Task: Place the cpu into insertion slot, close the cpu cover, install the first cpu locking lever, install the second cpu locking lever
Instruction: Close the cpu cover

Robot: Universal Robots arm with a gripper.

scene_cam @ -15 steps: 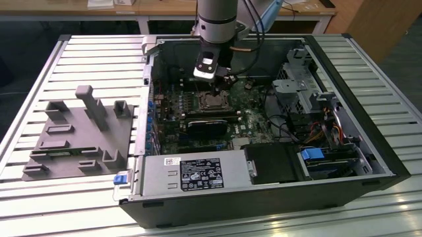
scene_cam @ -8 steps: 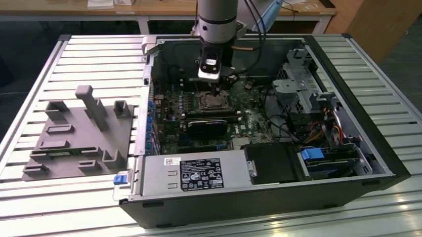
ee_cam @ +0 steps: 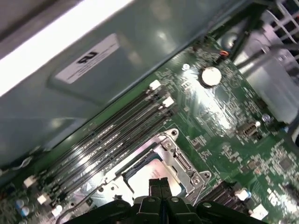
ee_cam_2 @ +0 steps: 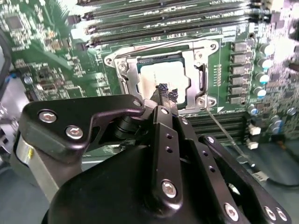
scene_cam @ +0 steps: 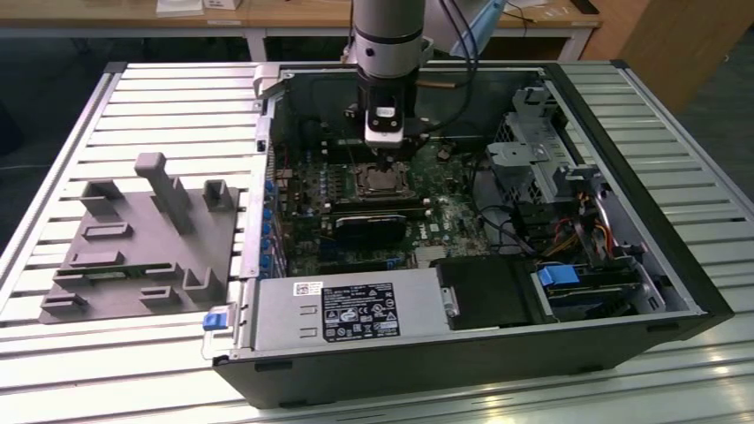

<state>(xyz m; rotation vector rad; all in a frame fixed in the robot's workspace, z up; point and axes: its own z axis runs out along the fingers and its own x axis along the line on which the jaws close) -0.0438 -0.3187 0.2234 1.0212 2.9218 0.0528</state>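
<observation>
Looking steeply down from high and well back in the exterior view over the whole open computer case (scene_cam: 471, 364) on the slatted bench (scene_cam: 177, 97), and from close above the motherboard (ee_cam_2: 42, 65) in both wrist views, at differing angles, with the insertion slot (ee_cam_2: 133, 74) shared by all three.

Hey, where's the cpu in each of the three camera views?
Exterior view: cpu on the motherboard, under the pincer.
Second wrist view: pale square beyond the pincer's tip.
First wrist view: pale patch beside the pincer's tip.
Shared landmark: the silvery cpu cover framing it.

Shiny metal cpu cover (ee_cam_2: 192, 60), matt gripper (ee_cam_2: 167, 91)
</observation>
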